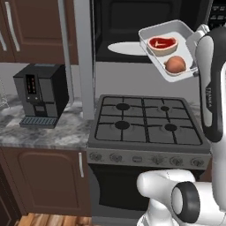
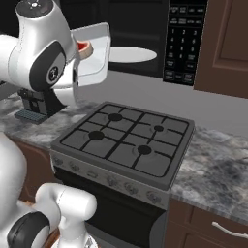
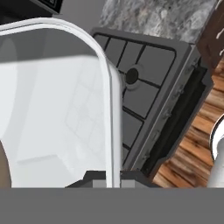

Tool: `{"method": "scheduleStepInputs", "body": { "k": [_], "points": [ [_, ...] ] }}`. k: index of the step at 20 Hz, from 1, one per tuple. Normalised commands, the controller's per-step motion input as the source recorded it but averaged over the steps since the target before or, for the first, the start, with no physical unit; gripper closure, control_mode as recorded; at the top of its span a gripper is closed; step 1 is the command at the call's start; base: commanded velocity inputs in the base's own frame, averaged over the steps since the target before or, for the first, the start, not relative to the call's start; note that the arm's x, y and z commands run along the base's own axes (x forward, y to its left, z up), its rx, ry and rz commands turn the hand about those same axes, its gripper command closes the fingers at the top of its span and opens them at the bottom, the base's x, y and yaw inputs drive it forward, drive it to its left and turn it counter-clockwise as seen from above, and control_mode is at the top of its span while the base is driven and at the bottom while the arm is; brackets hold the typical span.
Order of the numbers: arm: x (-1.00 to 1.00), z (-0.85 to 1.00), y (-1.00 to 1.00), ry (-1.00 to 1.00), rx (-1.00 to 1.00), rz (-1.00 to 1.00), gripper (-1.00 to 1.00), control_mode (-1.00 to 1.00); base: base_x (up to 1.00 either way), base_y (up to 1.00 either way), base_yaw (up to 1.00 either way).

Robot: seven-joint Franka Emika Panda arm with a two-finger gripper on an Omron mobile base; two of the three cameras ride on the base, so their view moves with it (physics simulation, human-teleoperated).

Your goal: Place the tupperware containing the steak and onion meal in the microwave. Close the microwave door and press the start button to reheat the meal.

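Up high, the tupperware (image 1: 185,33) is held in the air above the front middle of the stove (image 1: 148,126). It is tilted, with one long edge lower than the other. The jaws of the gripper (image 3: 113,180) are closed on the rim of the tupperware, at its right end as seen in the left base view. In the hand view the thin white rim is seen pinched between the two dark tips.

The steak (image 1: 162,43) is lying in the far half of the tupperware, and the onion (image 1: 175,64) is lying in the near half, close to the lower rim. They are a little apart.

The microwave (image 1: 132,26) is just behind the tupperware, and its dark inside is open to the front. The turntable plate (image 1: 126,47) is seen on its floor. The far edge of the tupperware is near the front edge of the microwave opening. The keypad (image 2: 183,41) is at the right side of the opening.

The stove top under the tupperware is bare. A coffee machine (image 1: 39,95) is standing on the surface to the left, well apart from the tupperware.
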Motion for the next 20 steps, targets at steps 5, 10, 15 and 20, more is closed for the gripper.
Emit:
{"method": "scheduleStepInputs", "body": {
  "k": [5, 10, 15, 20],
  "points": [
    [0.63, 0.0, 0.01, 0.0, 0.0, -0.04, 1.0, -1.0, 0.0, 0.0, 0.0],
    [0.6, 0.02, 0.0, 0.0, 0.0, -0.05, 1.0, -1.0, 0.0, 0.0, 0.0],
    [0.53, 0.04, 0.0, 0.0, 0.03, -0.08, 1.0, -1.0, 0.0, 0.0, 0.0],
    [0.59, 0.01, 0.0, 0.0, 0.06, -0.04, 1.0, -1.0, 0.0, 0.0, 0.0]
  ]
}}
